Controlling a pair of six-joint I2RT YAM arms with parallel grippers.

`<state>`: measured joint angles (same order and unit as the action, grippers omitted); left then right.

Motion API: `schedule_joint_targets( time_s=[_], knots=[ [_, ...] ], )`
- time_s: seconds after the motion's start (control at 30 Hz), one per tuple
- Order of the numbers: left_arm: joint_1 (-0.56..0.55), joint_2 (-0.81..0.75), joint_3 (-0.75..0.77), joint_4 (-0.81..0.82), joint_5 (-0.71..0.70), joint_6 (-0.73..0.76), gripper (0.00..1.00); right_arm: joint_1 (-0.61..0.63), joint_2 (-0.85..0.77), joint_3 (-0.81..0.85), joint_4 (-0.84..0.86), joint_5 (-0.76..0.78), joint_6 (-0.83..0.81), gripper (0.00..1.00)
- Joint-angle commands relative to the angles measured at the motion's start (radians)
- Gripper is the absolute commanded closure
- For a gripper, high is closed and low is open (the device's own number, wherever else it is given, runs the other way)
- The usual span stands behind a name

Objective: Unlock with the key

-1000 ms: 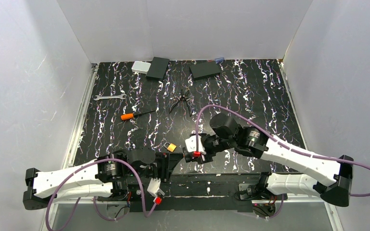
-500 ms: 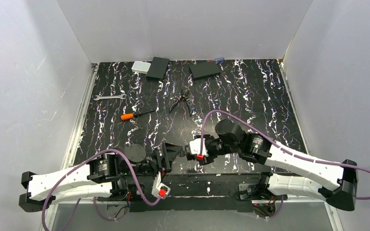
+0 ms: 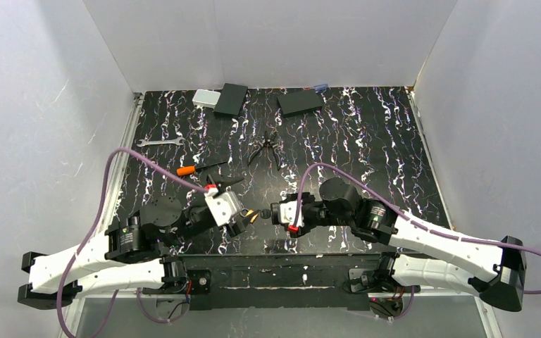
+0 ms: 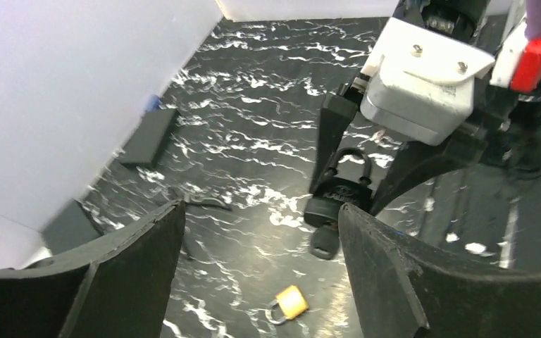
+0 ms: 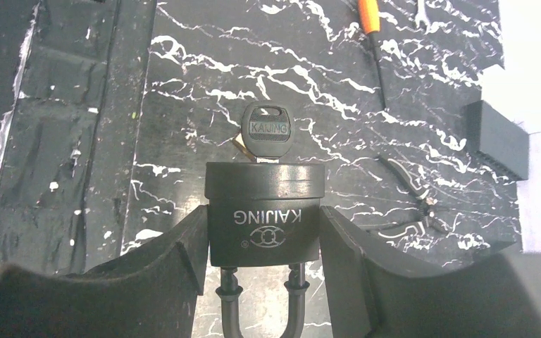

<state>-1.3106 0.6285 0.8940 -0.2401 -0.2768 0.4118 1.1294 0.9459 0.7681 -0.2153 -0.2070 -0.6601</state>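
A black padlock (image 5: pixel 264 218) marked KAIJING is clamped by its body between the fingers of my right gripper (image 5: pixel 264 232), shackle pointing back toward the wrist. A black-headed key (image 5: pixel 266 132) sticks out of its keyhole. In the top view the right gripper (image 3: pixel 276 213) holds the padlock (image 3: pixel 266 213) a little above the near middle of the table. My left gripper (image 3: pixel 243 215) faces it from the left and is open and empty. In the left wrist view the padlock (image 4: pixel 339 197) and key (image 4: pixel 324 241) hang just beyond the wide-spread fingers of the left gripper (image 4: pixel 260 211), closer to the right one.
A small yellow padlock (image 4: pixel 290 303) lies on the table under the grippers. Further back lie an orange-handled screwdriver (image 3: pixel 190 170), pliers (image 3: pixel 263 149) and a wrench (image 3: pixel 159 142). Two black boxes (image 3: pixel 231 99) (image 3: pixel 300 103) and a white box (image 3: pixel 203 98) sit by the back wall.
My left arm lifted and swung up away from the key while its gripper opened wide. My right gripper shifted slightly with the padlock still in it.
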Motion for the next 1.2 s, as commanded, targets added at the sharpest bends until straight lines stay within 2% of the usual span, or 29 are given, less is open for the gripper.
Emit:
schedule_joint_targets(
  time_s=[0.0, 0.07, 0.1, 0.2, 0.27, 0.33, 0.47, 0.6, 0.73, 0.93, 1.17],
  knots=[
    [0.019, 0.068, 0.100, -0.127, -0.069, -0.345, 0.19, 0.009, -0.042, 0.008, 0.172, 0.007, -0.029, 0.99],
    [0.074, 0.141, 0.171, -0.228, -0.034, -0.416, 0.15, 0.010, -0.043, 0.000, 0.174, 0.013, -0.036, 0.99],
    [0.116, 0.170, 0.207, -0.274, 0.033, -0.452, 0.13, 0.010, -0.045, -0.002, 0.175, 0.015, -0.039, 0.99],
    [0.323, 0.249, 0.270, -0.341, 0.333, -0.536, 0.12, 0.013, -0.048, -0.008, 0.172, 0.026, -0.045, 0.99],
    [0.458, 0.284, 0.286, -0.342, 0.494, -0.573, 0.11, 0.016, -0.052, -0.012, 0.169, 0.033, -0.049, 0.99],
    [0.536, 0.325, 0.300, -0.341, 0.649, -0.594, 0.12, 0.019, -0.060, -0.017, 0.170, 0.034, -0.049, 0.99],
    [0.636, 0.410, 0.311, -0.325, 0.873, -0.637, 0.18, 0.022, -0.081, -0.021, 0.171, 0.035, -0.052, 0.99],
    [0.738, 0.445, 0.256, -0.212, 1.082, -0.713, 0.25, 0.024, -0.105, -0.025, 0.174, 0.037, -0.058, 0.99],
    [0.749, 0.503, 0.249, -0.141, 1.174, -0.753, 0.27, 0.024, -0.109, -0.025, 0.179, 0.029, -0.060, 0.99],
    [0.749, 0.586, 0.257, -0.142, 1.241, -0.736, 0.44, 0.027, -0.116, -0.033, 0.205, 0.071, -0.072, 0.99],
    [0.749, 0.620, 0.216, -0.142, 1.236, -0.713, 0.44, 0.027, -0.126, -0.037, 0.232, 0.092, -0.088, 0.99]
  ],
)
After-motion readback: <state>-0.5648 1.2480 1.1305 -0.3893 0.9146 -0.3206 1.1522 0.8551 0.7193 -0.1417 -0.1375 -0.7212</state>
